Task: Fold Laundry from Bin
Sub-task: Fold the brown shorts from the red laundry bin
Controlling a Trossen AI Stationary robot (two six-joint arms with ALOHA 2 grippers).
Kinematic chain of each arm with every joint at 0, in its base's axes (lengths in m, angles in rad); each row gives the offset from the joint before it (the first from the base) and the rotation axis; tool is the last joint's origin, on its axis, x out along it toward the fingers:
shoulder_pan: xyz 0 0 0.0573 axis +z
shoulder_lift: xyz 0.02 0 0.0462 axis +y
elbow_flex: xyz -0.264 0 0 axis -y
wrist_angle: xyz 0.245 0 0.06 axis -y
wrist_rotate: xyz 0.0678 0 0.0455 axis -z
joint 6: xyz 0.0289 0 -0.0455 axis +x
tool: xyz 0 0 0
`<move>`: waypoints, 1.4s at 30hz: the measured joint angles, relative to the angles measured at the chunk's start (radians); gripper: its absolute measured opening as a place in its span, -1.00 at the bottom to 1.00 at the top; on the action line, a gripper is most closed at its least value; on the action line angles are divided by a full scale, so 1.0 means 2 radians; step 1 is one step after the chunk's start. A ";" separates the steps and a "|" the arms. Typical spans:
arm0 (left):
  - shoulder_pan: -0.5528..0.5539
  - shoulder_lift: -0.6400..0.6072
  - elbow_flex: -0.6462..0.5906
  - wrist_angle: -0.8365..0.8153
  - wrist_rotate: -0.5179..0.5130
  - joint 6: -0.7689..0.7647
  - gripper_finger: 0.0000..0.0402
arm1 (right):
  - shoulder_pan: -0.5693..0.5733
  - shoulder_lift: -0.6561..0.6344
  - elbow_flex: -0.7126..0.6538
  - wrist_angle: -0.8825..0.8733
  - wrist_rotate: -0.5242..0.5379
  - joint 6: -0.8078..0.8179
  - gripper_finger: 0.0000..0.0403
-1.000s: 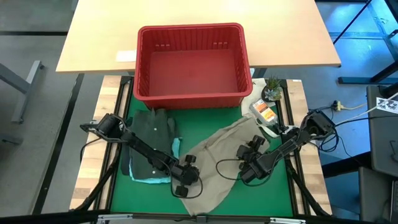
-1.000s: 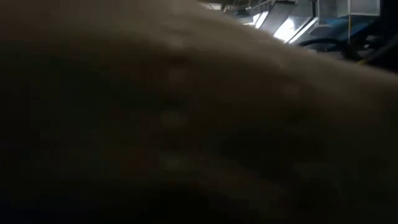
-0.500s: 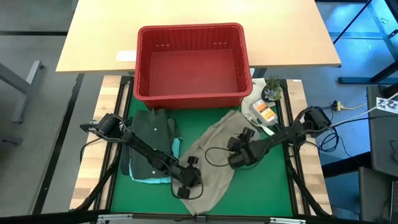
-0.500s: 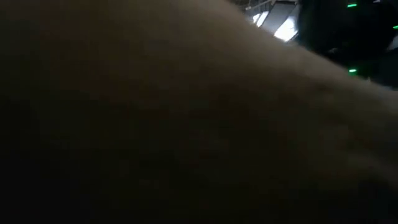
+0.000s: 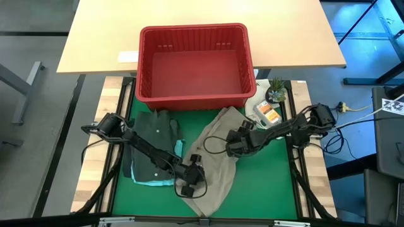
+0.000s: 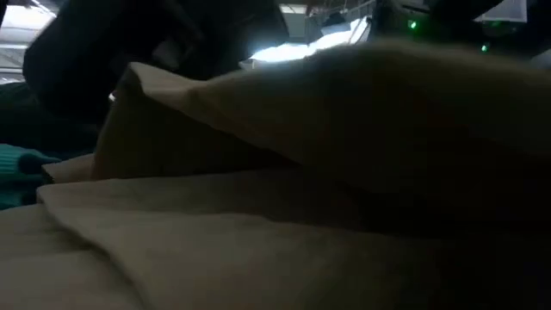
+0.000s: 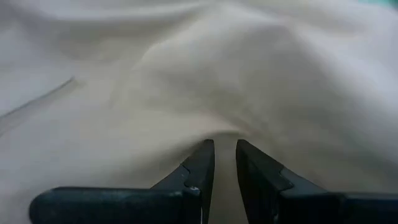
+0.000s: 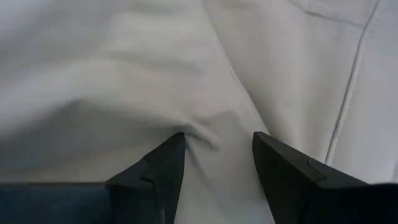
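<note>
The beige-tan garment [image 5: 214, 170] lies slantwise on the green mat [image 5: 278, 183], from the red bin's near wall to the near edge, and fills the low view [image 6: 258, 250]. My left gripper [image 5: 187, 187] is shut on its left edge near the near end. My right gripper [image 5: 232, 149] is part open on its upper layer at the right middle. The bin [image 5: 196, 63] stands empty at the far side. A dark olive garment [image 5: 154, 135] lies on a light teal one [image 5: 154, 181] at the left. My left gripper pinches a pucker of the beige garment [image 7: 225, 132] between its two nearly closed fingers, coming down at a slant from the left. The cloth around it lies slack on the mat; one layer or several, I cannot tell. My right gripper has a bunched fold of the beige garment [image 8: 202, 134] between its two fingers, coming from the table's right at a low slant. The cloth puckers at the fingertips [image 8: 174, 152]. The held part lies folded over the rest of the garment.
A small potted plant [image 5: 276, 91] and a white bag with an orange packet [image 5: 266, 113] sit at the right beside the bin. A light wooden table [image 5: 101, 31] lies beyond the bin. Bare green mat shows at the near right.
My right gripper has gone toward the table's left and far edge, drawing the beige garment's right part over its middle, so the garment is narrower now. The cloth has dropped away from the low camera. My left gripper has kept its hold almost in place.
</note>
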 joint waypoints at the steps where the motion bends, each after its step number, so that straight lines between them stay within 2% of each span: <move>1: 0.000 -0.003 0.000 -0.014 -0.006 0.000 -0.68 | 0.004 -0.007 0.000 -0.004 -0.009 0.000 -0.06; 9: 0.003 -0.030 0.000 -0.084 -0.011 0.000 -0.68 | 0.065 -0.070 0.000 0.014 -0.027 0.029 -0.06; 13: 0.002 -0.039 0.000 -0.106 -0.010 -0.003 -0.68 | 0.114 -0.077 0.000 0.094 -0.027 0.054 -0.06; 19: 0.001 -0.039 0.001 -0.141 -0.006 -0.010 -0.68 | 0.176 -0.048 0.000 0.246 -0.027 0.055 -0.06; 27: 0.001 -0.039 0.001 -0.191 -0.006 -0.028 -0.68 | 0.215 0.031 0.000 0.363 -0.028 0.055 -0.06; 30: 0.001 -0.039 0.001 -0.201 -0.007 -0.030 -0.68 | 0.217 0.062 0.000 0.380 -0.032 0.060 -0.06; 35: 0.001 -0.039 0.001 -0.214 -0.006 -0.032 -0.68 | 0.214 0.095 0.000 0.375 -0.090 0.108 -0.06; 42: 0.001 -0.039 0.001 -0.225 -0.005 -0.032 -0.68 | 0.220 0.101 0.003 0.347 -0.112 0.142 -0.06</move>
